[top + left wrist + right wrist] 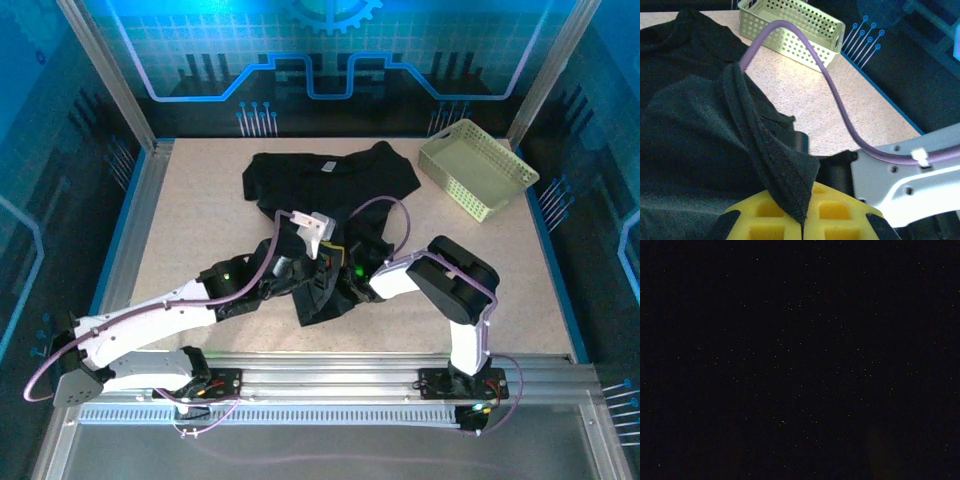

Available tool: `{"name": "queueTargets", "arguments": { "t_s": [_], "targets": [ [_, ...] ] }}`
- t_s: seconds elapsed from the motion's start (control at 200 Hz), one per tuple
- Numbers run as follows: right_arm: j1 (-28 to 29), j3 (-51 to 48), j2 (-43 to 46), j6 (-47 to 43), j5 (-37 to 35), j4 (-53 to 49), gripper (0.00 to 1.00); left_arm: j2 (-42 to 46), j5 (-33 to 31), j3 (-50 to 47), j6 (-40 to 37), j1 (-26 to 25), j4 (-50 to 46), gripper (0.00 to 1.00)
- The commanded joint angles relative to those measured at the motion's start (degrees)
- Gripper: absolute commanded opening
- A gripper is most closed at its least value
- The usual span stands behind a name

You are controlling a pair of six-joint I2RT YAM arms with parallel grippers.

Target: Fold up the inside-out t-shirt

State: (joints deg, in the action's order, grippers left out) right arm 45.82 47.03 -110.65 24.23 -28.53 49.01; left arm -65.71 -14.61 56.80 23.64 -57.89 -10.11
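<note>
The black t-shirt (330, 180) lies crumpled across the middle of the table, its pale neck tag (327, 166) facing up near the far edge. My left gripper (804, 225) is shut on a folded hem of the t-shirt (685, 140), which rises in a ridge from between the yellow pads (765, 225). In the top view the left gripper (325, 248) sits over the shirt's bunched near part. My right arm (400, 278) reaches into that same bunch from the right, and its fingers are buried in the cloth. The right wrist view is black, covered by fabric.
A pale yellow-green lattice basket (475, 168) stands at the far right corner, apart from the shirt, and shows ahead in the left wrist view as the basket (790, 30). The right arm's purple cable (840, 110) loops over the bare tabletop (200, 220). Metal rails edge the table.
</note>
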Motion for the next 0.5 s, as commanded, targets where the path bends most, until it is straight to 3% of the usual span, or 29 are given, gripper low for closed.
{"name": "queueTargets", "arguments": {
  "t_s": [0.0,0.175,0.355,0.495],
  "targets": [
    [-0.01,3.01,-2.16,0.15,-2.29,2.06,0.68,1.10,2.37,4.19,1.12,0.06,3.88,0.00],
    [1.15,6.01,-2.38,0.36,-6.20,-1.29,0.70,-0.67,0.31,7.54,-0.91,0.21,2.39,0.00],
    [2.14,13.67,-4.04,4.17,-14.20,-13.11,0.75,-3.65,3.93,11.03,-0.28,0.14,3.13,0.00],
    [1.08,20.76,-6.79,9.33,-13.34,-21.95,0.77,-4.77,4.77,12.96,0.00,0.06,3.74,0.00]
  ]
}}
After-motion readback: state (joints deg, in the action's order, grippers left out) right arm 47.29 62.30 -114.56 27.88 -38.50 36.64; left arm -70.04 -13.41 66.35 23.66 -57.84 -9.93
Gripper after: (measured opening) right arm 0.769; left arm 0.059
